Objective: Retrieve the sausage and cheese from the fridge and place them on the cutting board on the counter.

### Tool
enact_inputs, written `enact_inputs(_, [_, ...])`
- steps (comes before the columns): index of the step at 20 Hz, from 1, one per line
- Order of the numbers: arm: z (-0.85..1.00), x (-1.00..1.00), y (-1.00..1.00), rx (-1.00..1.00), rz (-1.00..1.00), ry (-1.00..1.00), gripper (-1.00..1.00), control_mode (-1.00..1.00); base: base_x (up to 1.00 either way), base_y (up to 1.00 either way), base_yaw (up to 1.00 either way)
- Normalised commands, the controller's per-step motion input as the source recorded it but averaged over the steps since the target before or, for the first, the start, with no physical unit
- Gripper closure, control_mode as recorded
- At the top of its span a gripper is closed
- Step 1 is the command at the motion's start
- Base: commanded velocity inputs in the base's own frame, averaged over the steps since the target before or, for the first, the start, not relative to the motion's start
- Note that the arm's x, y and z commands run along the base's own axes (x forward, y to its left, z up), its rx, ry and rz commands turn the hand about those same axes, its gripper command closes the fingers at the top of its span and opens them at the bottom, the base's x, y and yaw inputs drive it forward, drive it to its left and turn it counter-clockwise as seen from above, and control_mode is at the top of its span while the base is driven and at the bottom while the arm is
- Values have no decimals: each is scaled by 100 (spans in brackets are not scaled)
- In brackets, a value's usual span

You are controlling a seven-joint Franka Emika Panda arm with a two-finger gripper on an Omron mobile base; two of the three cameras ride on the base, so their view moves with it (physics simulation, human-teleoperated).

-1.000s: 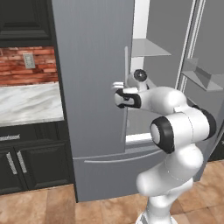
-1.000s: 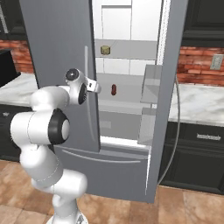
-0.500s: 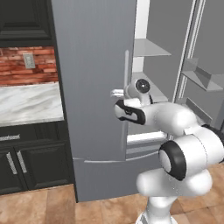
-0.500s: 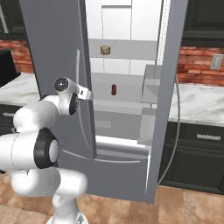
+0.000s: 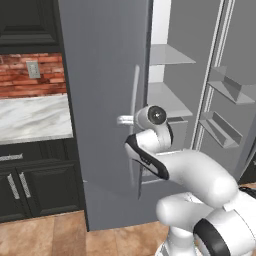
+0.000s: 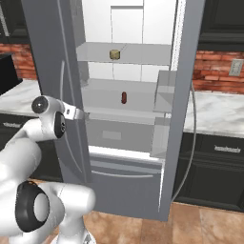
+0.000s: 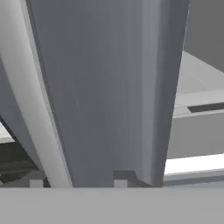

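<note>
The fridge [image 6: 178,95] stands with both doors swung open. Inside, the dark red-brown sausage [image 6: 124,97] lies on the middle shelf, and the small tan cheese [image 6: 114,54] sits on the shelf above. My gripper [image 6: 81,114] is at the left door's edge, next to its long silver handle [image 5: 135,100]. In the hand view the fingertips [image 7: 37,183] stand apart with the gripper [image 7: 78,180] open, the handle [image 7: 26,109] and the door's grey edge close in front. It holds nothing. The cutting board is out of view.
The marble counter [image 5: 35,117] runs left of the fridge over black cabinets [image 5: 30,185], and continues on the right [image 6: 214,112]. A dark appliance [image 6: 7,71] sits at the far left. The right door's bins [image 5: 220,127] jut out, and the left door hems in my arm.
The arm has drawn back from the fridge, pulling the left door further open. The jaws have spread wider. The sausage and cheese have not moved.
</note>
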Motion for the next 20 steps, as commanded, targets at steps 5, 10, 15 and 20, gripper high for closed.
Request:
enact_inputs(5, [31,-63,32,0,0,0,100,-100,0,0,0])
enact_inputs(10, [21,-14,4,0,0,0,100,-100,0,0,0])
enact_inputs(15, [18,-24,1,0,0,0,100,-100,0,0,0])
enact_inputs(20, [25,-69,-9,1,0,0,100,-100,0,0,0])
